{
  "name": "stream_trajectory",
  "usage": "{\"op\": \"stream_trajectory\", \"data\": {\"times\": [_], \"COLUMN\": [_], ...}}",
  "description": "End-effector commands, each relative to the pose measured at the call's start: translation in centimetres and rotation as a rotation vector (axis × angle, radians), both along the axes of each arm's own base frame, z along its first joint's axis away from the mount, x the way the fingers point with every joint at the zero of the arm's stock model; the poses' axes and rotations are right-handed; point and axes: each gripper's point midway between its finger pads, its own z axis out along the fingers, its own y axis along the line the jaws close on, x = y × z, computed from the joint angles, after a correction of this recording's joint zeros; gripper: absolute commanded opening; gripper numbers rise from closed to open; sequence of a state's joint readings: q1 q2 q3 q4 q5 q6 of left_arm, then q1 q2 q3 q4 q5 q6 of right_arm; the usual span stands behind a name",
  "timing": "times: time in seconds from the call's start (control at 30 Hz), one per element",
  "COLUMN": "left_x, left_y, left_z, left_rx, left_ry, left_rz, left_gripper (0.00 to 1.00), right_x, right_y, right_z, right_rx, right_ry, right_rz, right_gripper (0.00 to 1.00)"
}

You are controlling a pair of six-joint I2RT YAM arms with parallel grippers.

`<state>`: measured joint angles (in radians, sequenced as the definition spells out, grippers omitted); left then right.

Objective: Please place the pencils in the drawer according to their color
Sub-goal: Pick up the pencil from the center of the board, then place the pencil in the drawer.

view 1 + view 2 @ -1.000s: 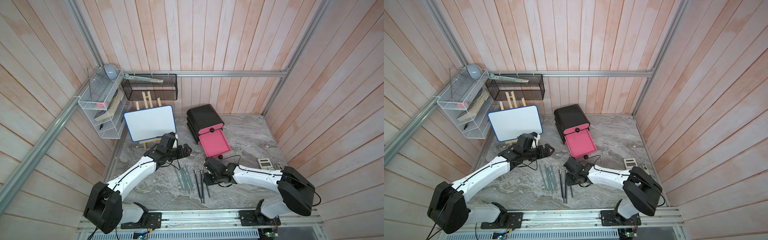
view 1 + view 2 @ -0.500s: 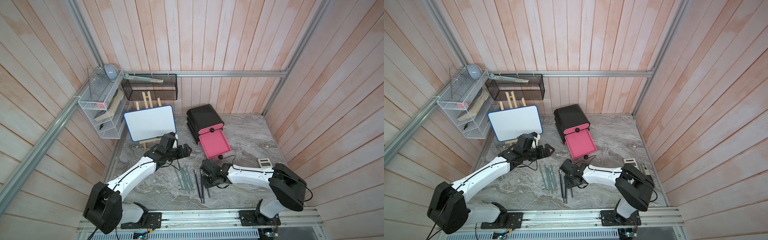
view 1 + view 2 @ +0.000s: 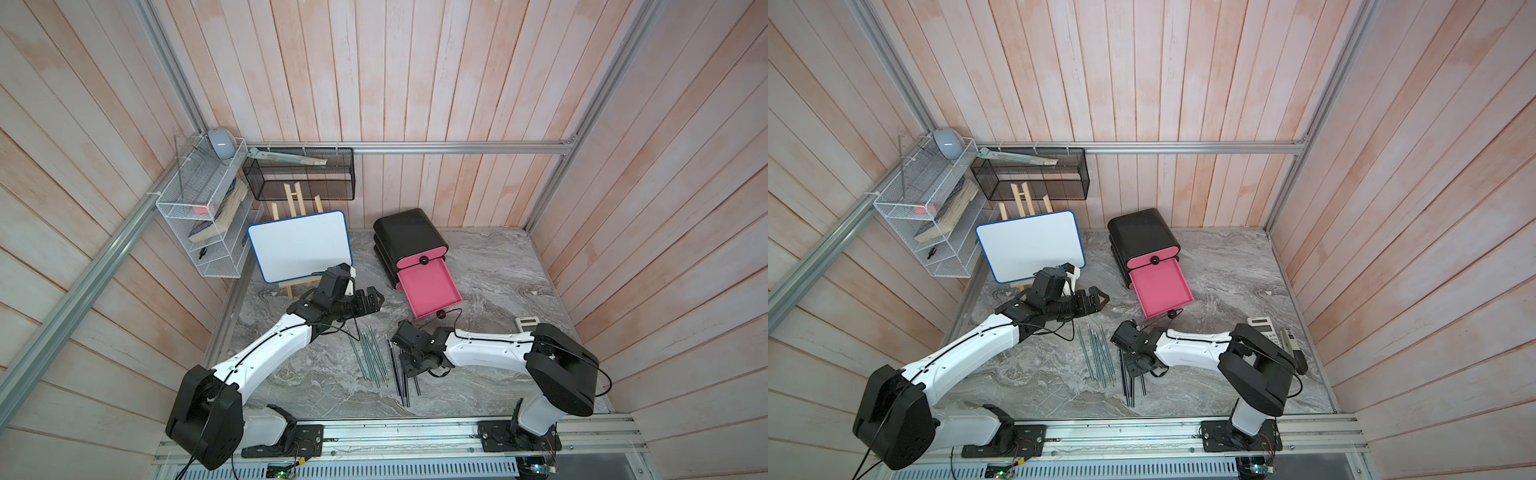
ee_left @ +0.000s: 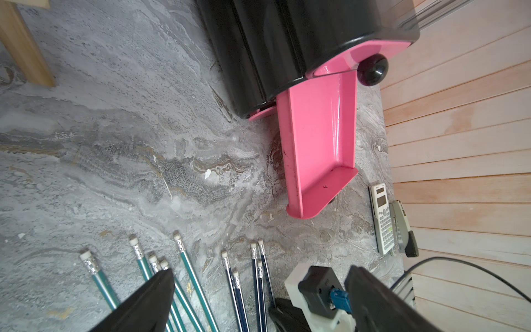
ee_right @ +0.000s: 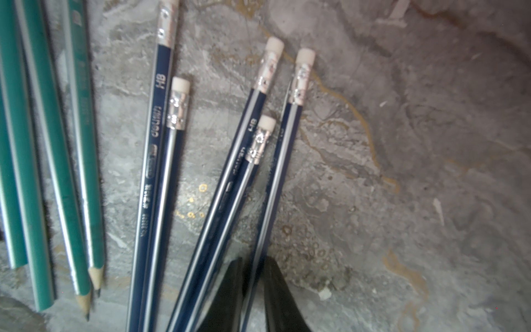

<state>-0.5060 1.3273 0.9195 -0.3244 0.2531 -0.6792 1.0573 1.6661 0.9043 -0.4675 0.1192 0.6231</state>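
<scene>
Ten pencils can be counted on the desk (image 3: 498, 270), in two loose bundles lying side by side: five teal-green pencils (image 5: 83, 143) and five dark pencils (image 5: 153, 149). The dark ones read as black in both top views but as navy with a silver stripe up close.

The right pincer (image 5: 255, 258) is down over the dark bundle, its fingers drawn in against both sides of the outer dark pencil (image 5: 278, 172), the one farthest from the teal ones. That pencil lies on the desk. Its sharpened end is cut off by the frame edge, and in both top views the pincer's body covers the middle of the dark bundle.

The left pincer (image 4: 261, 276) hangs spread wide above the desk, holding nothing. One of its fingers hides the lower part of several teal pencils in the left wrist view.

The drawer (image 3: 409, 235) stands at the back of the desk, well apart from the pencils. Its middle pink tray (image 3: 428, 286) is pulled out and its top tray is closed. Only a sliver of the lowest one shows.

A calculator (image 3: 1262, 328) lies near the right wall, half hidden behind the right arm in a top view.
</scene>
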Motion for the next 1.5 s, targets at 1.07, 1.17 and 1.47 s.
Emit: {"op": "stream_trajectory", "data": {"times": [1.07, 1.17, 1.47], "left_x": [1.1, 1.6, 3.0], "left_y": [-1.2, -1.4, -2.7], "left_z": [0.3, 0.7, 2.1], "left_rx": [-0.005, -0.006, -0.006], "left_ry": [0.000, -0.006, -0.036], "left_rz": [-0.021, -0.017, -0.034], "left_gripper": [1.00, 1.00, 1.00], "right_x": [-1.8, -1.1, 3.7], "right_y": [-1.6, -1.2, -1.9], "right_z": [5.8, 7.7, 12.5], "right_rx": [0.193, 0.260, 0.544], "right_ry": [-0.038, -0.050, -0.066], "right_rz": [-0.053, -0.074, -0.234], "right_gripper": [0.00, 0.00, 0.00]}}
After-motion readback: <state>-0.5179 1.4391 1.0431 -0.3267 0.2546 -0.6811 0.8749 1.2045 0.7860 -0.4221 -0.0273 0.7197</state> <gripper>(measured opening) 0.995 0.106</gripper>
